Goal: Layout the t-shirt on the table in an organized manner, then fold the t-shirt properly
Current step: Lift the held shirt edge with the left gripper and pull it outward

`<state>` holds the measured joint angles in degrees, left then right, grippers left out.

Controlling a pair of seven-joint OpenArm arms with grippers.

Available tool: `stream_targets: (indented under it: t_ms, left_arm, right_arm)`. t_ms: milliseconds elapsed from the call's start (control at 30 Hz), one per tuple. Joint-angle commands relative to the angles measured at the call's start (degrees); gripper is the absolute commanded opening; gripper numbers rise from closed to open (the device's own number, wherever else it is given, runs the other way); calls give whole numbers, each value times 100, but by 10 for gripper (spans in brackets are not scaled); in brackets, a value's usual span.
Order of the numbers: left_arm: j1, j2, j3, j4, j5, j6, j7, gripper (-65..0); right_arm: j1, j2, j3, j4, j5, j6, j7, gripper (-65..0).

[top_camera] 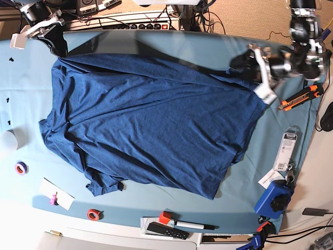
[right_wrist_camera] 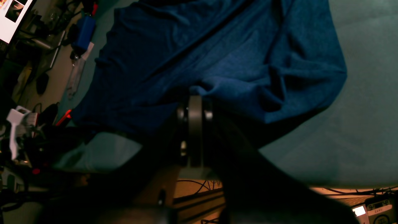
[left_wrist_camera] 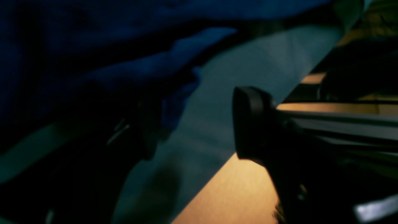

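Observation:
The dark navy t-shirt (top_camera: 151,120) lies spread and wrinkled across the teal table (top_camera: 260,172), one short sleeve bunched at the front left. At the shirt's far left corner my right gripper (top_camera: 56,47) is shut on the t-shirt's edge; the right wrist view shows the closed fingers (right_wrist_camera: 195,105) pinching the fabric (right_wrist_camera: 217,53) just off the table edge. My left gripper (top_camera: 238,65) hovers at the far right corner, open. In the left wrist view its jaws (left_wrist_camera: 196,127) stand wide apart, with the shirt's edge (left_wrist_camera: 174,62) beside the left finger and bare table cloth (left_wrist_camera: 264,62) between them.
An orange utility knife (top_camera: 299,96), a packaged item (top_camera: 285,151) and a blue tool (top_camera: 273,200) lie along the right side. Tape rolls (top_camera: 21,167), a white cup (top_camera: 6,139), a paper note (top_camera: 57,194) and a black remote (top_camera: 166,229) sit near the left and front edges.

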<state>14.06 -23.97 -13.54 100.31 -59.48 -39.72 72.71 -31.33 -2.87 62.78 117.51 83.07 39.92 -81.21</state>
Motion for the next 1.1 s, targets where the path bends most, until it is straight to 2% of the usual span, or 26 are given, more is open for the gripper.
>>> stream_targets:
  t_ms: [0, 133, 233, 367, 433, 633, 700, 733, 800, 933, 1000, 1067]
  left_arm:
    - [-63, -63, 125, 61, -28, -28, -144, -288]
    - [-190, -63, 424, 61, 391, -28, -380, -293]
    - [-302, -63, 433, 61, 789, -28, -385, -329]
    - [-315, -66, 433, 61, 1381, -28, -616, -329]
    - [-319, -70, 433, 61, 1576, 85, -715, -329]
    - [-343, -66, 433, 61, 1801, 92, -767, -334]
    - [-343, -66, 433, 61, 1888, 146, -820, -391]
    - [-343, -66, 433, 61, 1904, 227, -828, -450]
    - [-343, -66, 433, 61, 1902, 258, -824, -637]
    - [-343, -70, 433, 68, 1674, 234, -713, -650]
    - [-343, -83, 428, 122, 977, 9, -313, -650]
    - [-341, -81, 426, 245, 46, -28, 205, -650]
  right_arm:
    - [-57, 66, 37, 105, 193, 8, 121, -650]
    - [-57, 66, 37, 105, 193, 8, 121, -650]
    - [-57, 66, 37, 105, 193, 8, 121, -650]
    - [-57, 66, 37, 105, 193, 8, 121, -650]
    - [-57, 66, 37, 105, 193, 8, 121, -650]
    - [-57, 66, 37, 105, 193, 8, 121, -650]
    - [-57, 66, 37, 105, 193, 8, 121, -650]
    - [-57, 66, 37, 105, 193, 8, 121, -650]
    - [-57, 66, 37, 105, 193, 8, 121, -650]
    - [-57, 66, 37, 105, 193, 8, 121, -650]
    - [-57, 66, 37, 105, 193, 8, 121, -650]
    - [-57, 66, 37, 105, 193, 8, 121, -650]
